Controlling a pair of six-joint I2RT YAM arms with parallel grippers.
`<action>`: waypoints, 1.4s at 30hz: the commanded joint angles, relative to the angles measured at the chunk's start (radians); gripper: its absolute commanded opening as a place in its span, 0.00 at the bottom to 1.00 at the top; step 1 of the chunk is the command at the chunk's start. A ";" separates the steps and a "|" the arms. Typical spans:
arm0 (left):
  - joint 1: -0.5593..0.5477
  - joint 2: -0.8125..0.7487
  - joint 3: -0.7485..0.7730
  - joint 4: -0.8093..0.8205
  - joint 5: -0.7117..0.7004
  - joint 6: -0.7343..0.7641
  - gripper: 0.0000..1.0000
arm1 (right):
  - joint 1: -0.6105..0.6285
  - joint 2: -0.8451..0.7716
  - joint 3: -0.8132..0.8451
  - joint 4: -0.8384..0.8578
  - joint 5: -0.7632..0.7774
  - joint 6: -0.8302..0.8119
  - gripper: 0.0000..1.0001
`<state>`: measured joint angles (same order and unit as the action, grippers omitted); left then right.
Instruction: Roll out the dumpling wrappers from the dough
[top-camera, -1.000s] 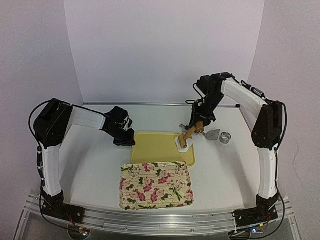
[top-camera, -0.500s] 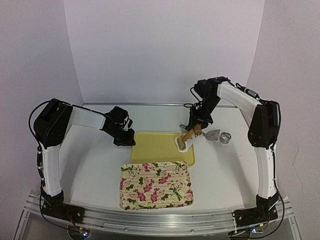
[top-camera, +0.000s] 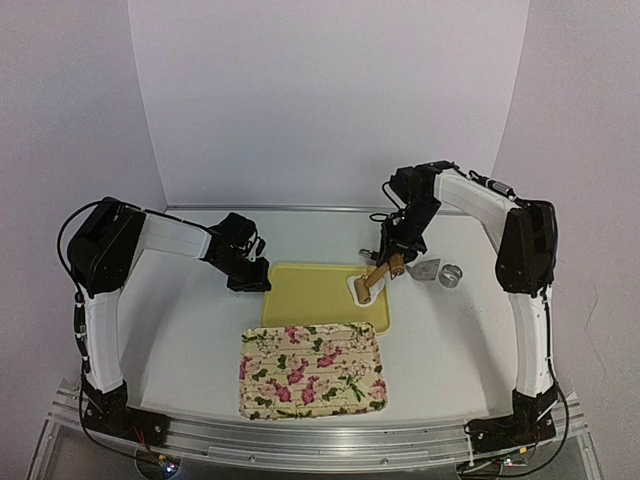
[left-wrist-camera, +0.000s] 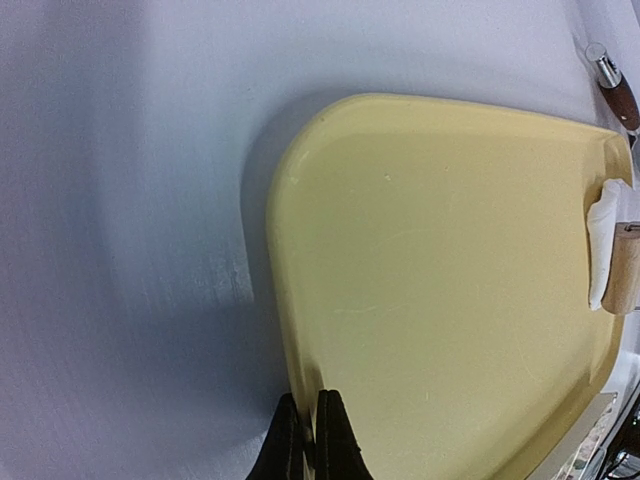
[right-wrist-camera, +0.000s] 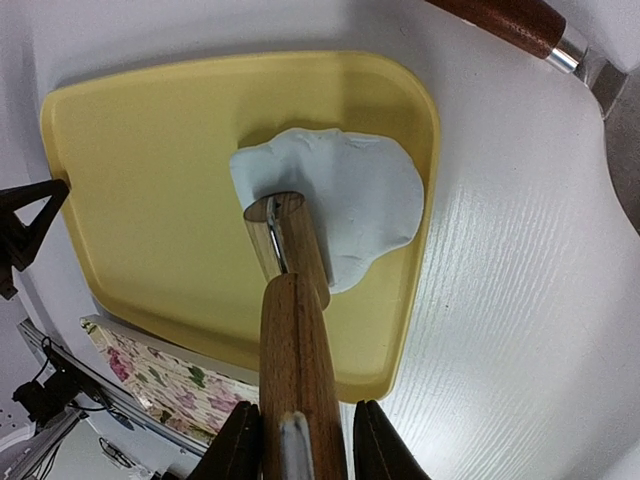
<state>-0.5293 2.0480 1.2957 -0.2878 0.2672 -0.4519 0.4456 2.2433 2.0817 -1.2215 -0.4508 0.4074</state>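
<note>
Right wrist view: right fingers (right-wrist-camera: 238, 445) clamped on the rolling pin (right-wrist-camera: 295, 330), whose long axis runs straight out from the grip, far end resting on the dough (right-wrist-camera: 360, 200). That's a flattened white lump at the right edge of the yellow board (right-wrist-camera: 150, 180), with no cut wrappers visible yet. Most of the dough lies right of the pin tip in this view, so I'd roll that way; across the board, left fingers (left-wrist-camera: 335, 445) pinch the opposite rim, well apart from the dough.
</note>
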 joint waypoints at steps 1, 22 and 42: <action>0.007 0.012 -0.023 -0.068 -0.014 0.032 0.00 | -0.009 0.075 -0.066 0.029 0.079 -0.005 0.00; 0.006 0.020 -0.028 -0.062 0.003 0.036 0.00 | -0.008 0.159 -0.149 0.195 0.045 0.027 0.00; 0.003 0.032 -0.021 -0.054 0.013 0.026 0.00 | 0.026 0.210 -0.111 0.232 0.056 0.052 0.00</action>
<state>-0.5102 2.0480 1.2957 -0.2909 0.2661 -0.4419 0.4051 2.2884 2.0320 -1.1004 -0.6335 0.4378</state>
